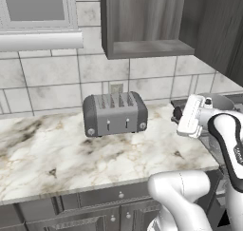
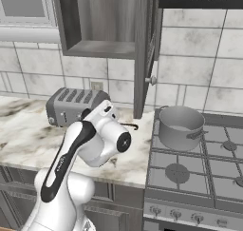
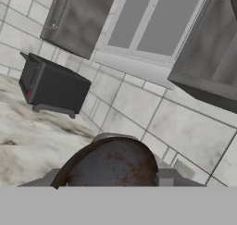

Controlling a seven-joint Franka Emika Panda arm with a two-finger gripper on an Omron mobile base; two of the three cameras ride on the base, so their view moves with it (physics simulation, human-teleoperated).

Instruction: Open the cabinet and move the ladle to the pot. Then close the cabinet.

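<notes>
The cabinet [image 1: 142, 30] [image 2: 95, 21] on the wall stands open, its door [image 2: 144, 49] swung out edge-on with the small knob [image 2: 152, 80] showing; its visible shelf is bare. The grey pot [image 2: 180, 125] sits on the stove's back left burner. My gripper [image 1: 178, 113] hovers over the counter between the toaster and the stove, shut on the ladle. The ladle's rusty brown bowl [image 3: 111, 164] looms close at the bottom of the hand view, and its thin dark hooked handle end [image 2: 132, 126] pokes out to the right of the hand. The fingertips themselves are hidden.
A grey four-slot toaster [image 1: 115, 113] [image 2: 71, 106] stands on the marble counter [image 1: 71, 154] by the tiled wall. The gas stove [image 2: 199, 173] lies to the right under a hood. A window [image 1: 35, 6] is at the upper left. The open door hangs above the counter's right end.
</notes>
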